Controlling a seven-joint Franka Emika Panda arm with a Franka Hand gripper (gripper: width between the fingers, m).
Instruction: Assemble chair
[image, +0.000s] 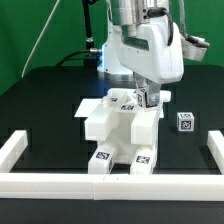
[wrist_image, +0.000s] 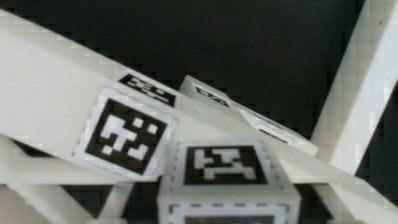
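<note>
The chair is a cluster of chunky white tagged pieces in the middle of the black table. My gripper has come down on the cluster's top at the exterior view's right, its fingers close together on a white tagged piece. In the wrist view that tagged piece fills the space at my gripper, with long white chair pieces slanting behind it. The fingers themselves are hard to make out there. A small loose white tagged cube lies apart, toward the exterior view's right.
Low white border bars run along the exterior view's left, right and front. The big white arm hangs over the back of the chair.
</note>
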